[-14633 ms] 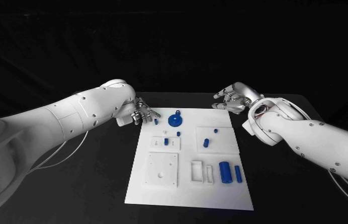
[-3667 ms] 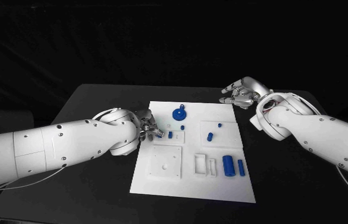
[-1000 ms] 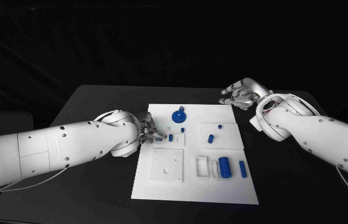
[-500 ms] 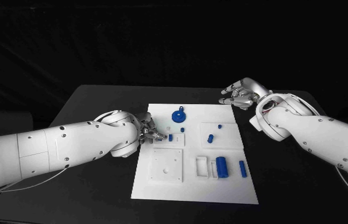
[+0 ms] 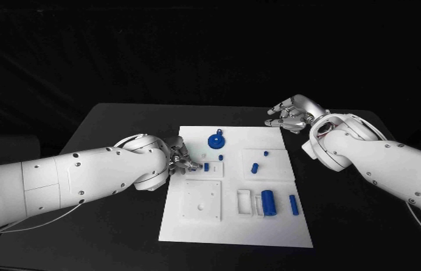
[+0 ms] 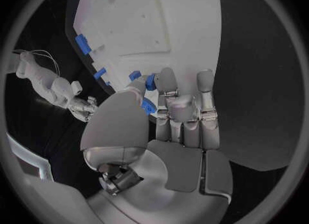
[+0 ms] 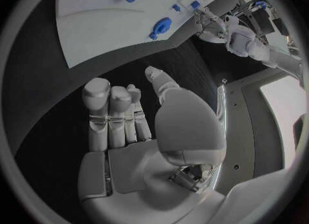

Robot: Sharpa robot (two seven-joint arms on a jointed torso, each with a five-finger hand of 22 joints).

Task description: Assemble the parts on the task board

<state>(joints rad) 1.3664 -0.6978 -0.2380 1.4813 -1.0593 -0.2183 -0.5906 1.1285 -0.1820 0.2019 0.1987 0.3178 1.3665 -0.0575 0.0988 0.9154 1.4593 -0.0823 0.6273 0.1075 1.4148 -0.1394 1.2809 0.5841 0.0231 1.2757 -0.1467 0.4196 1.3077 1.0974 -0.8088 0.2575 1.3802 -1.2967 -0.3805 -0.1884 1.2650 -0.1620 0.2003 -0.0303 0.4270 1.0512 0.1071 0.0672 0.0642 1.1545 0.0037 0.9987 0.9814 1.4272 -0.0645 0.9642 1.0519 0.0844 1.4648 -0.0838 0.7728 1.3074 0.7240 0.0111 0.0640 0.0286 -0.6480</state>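
Note:
The white task board (image 5: 232, 228) lies in the middle of the black table. My left hand (image 5: 178, 159) sits at the board's left edge, beside a small plate with a blue peg (image 5: 206, 167). In the left wrist view my left hand (image 6: 174, 116) pinches a small blue part (image 6: 151, 83) between thumb and fingers, over the board (image 6: 141, 23). My right hand (image 5: 291, 115) hovers off the board's far right corner with its fingers loosely curled. Nothing is in my right hand (image 7: 129, 116), and the board (image 7: 103, 23) lies to its left and nearer to me.
On the board are a blue round disc (image 5: 215, 140), four small blue pegs (image 5: 254, 168), a thick blue cylinder (image 5: 269, 202) and a slimmer one (image 5: 293, 204). A white square plate (image 5: 202, 201) and white frames (image 5: 244, 201) lie near them.
Nothing visibly differs over the last second. Since the oldest frame my left hand has come from the board's far left corner down along its left edge to the small plate.

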